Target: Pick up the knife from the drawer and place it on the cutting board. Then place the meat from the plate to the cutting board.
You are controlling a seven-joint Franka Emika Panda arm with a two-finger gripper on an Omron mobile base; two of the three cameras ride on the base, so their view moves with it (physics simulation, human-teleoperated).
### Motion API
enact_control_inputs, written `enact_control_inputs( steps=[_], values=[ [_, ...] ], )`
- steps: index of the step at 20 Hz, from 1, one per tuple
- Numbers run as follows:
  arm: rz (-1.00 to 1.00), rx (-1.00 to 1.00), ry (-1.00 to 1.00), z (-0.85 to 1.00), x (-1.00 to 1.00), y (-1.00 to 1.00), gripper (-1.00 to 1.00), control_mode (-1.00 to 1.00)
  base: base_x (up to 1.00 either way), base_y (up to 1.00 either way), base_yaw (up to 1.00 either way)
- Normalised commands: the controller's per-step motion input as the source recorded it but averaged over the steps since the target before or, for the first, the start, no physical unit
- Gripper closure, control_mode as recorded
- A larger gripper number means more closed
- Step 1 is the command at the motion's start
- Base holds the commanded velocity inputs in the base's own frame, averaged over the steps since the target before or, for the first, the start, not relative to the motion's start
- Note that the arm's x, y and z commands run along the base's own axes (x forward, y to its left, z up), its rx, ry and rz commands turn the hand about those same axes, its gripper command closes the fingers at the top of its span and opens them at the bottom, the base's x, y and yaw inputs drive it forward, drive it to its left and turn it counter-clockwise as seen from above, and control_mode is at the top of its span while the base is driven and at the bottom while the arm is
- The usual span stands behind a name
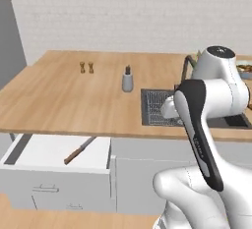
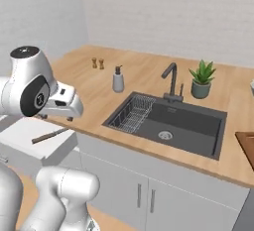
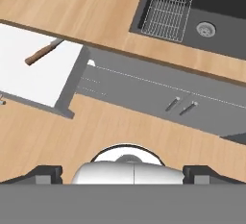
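- Left base view: drawer [image 1: 54,157] pulled open, knife [image 1: 78,150] lying inside on its white floor, untouched; nothing picked yet.
- Right base view: knife [image 2: 49,136] in the drawer [image 2: 30,135], cutting board [image 2: 247,148] corner at far right, well apart.
- Hand view: gripper [image 3: 127,174] spread wide, empty, above floor; knife [image 3: 43,52] upper left; every step left.

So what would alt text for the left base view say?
A knife with a brown handle lies in an open white drawer under a wooden counter; the white robot arm rises at right, before a sink with a draining rack.
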Motion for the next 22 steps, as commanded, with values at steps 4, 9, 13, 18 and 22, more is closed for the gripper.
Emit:
enact_control_inputs(
  steps=[4,9,13,18,22],
  values=[
    [0.00,0.00,0.00,0.00,0.00,0.00,-1.00,1.00,0.00,-0.01,0.53],
    [0.20,0.00,-0.02,-0.06,0.08,0.05,-1.00,-1.00,0.00,0.00,0.20],
    [0.16,0.00,-0.17,-0.40,0.37,0.82,-1.00,-1.00,0.00,0.00,0.00],
    [0.06,-0.03,0.00,-0.72,0.72,1.00,-1.00,-1.00,0.00,0.00,0.00],
    [0.11,0.04,0.00,-0.62,0.96,0.89,-1.00,-1.00,0.00,0.00,0.00]
  ],
)
